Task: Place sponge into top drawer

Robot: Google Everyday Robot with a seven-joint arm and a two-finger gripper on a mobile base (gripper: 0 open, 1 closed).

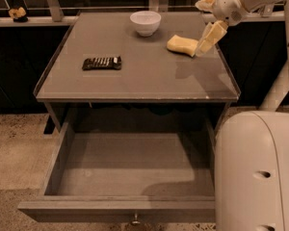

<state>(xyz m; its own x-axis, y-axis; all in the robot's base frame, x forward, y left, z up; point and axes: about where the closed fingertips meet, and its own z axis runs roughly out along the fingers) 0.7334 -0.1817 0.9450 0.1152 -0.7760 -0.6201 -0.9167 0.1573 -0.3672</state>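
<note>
The pale-yellow sponge (182, 45) lies on the grey table top (135, 81), at the back right, in front of and to the right of the bowl. My gripper (199, 29) hangs just right of the sponge, above the table's right edge. It is open: one yellowish finger (210, 36) slants down to the sponge's right end, and the other (205, 3) points left higher up. It holds nothing. The top drawer (115, 210) is pulled fully out below the table. Its inside is bare, and its round knob (135, 220) shows at the bottom edge.
A white bowl (145, 22) stands at the back middle of the table. A dark ribbed snack bar (102, 62) lies to the left. My white body (257, 172) fills the lower right, beside the drawer's right side. A railing runs behind the table.
</note>
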